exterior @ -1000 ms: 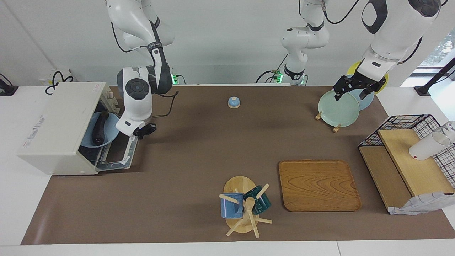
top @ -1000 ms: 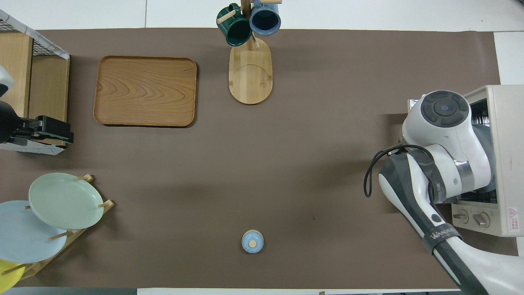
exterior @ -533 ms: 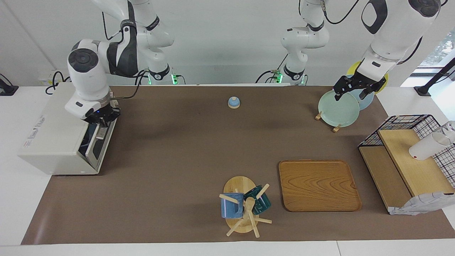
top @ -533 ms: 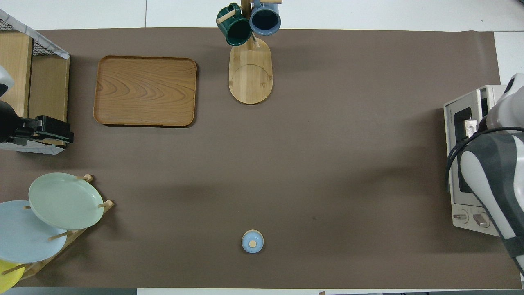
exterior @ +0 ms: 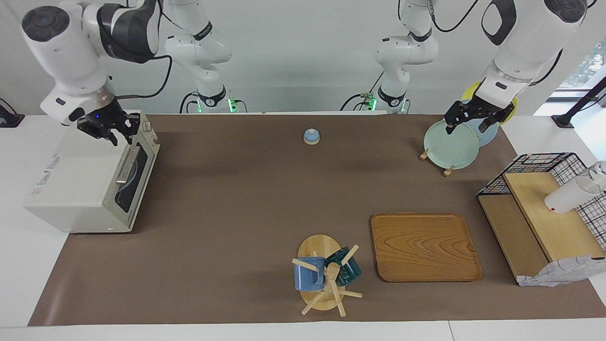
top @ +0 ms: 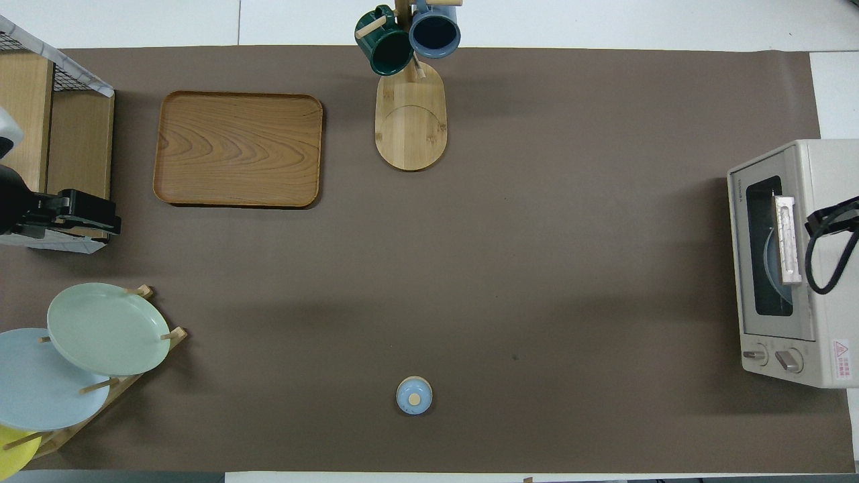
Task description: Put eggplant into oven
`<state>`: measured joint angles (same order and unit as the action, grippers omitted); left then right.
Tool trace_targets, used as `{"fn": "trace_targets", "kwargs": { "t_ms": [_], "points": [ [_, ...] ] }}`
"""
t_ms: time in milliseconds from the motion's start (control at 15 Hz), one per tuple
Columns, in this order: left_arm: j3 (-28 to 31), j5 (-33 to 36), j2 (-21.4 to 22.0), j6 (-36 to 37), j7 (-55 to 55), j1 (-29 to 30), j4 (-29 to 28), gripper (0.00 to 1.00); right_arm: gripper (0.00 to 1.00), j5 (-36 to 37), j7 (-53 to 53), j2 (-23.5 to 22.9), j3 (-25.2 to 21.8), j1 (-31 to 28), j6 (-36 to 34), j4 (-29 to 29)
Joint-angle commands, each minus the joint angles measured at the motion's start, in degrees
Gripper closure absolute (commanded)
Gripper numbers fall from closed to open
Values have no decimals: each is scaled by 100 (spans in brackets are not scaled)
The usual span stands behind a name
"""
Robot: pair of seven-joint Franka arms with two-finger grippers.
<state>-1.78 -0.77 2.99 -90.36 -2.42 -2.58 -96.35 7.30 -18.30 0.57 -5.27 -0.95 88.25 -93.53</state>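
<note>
The white oven [exterior: 71, 184] stands at the right arm's end of the table with its glass door [top: 762, 248] shut and its metal bar handle [exterior: 127, 166] up. Through the window a light blue plate [top: 772, 258] shows; the eggplant is hidden from both views. My right gripper [exterior: 108, 130] hangs open over the oven's top edge, just above the handle, holding nothing. At the other end of the table my left gripper [exterior: 467, 127] waits open beside the plate rack, seen as a black hand [top: 100, 216] in the overhead view.
A plate rack [exterior: 447, 144] holds green, blue and yellow plates near the left arm's base. A wooden tray [exterior: 423, 246], a mug tree [exterior: 324, 277] with two mugs, a small blue bell [exterior: 311, 136] and a wire shelf [exterior: 544, 208] also stand on the brown mat.
The oven door swung up from lying open to shut, hiding the eggplant on its plate. My right gripper rose from the door to above the oven top and opened. The left arm stayed still.
</note>
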Motion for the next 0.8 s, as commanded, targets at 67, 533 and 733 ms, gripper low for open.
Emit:
{"fn": "trace_targets", "kwargs": {
  "t_ms": [67, 533, 733],
  "points": [
    [19, -2, 71, 1, -4, 4, -33, 0, 52, -264, -16, -303, 8, 7, -528, 634],
    [19, -2, 71, 1, -4, 4, -33, 0, 0, -405, 327, -67, 26, -20, -792, 494],
    [19, -2, 71, 1, -4, 4, -33, 0, 0, -431, 424, -75, 26, 16, -626, 511]
  ]
}}
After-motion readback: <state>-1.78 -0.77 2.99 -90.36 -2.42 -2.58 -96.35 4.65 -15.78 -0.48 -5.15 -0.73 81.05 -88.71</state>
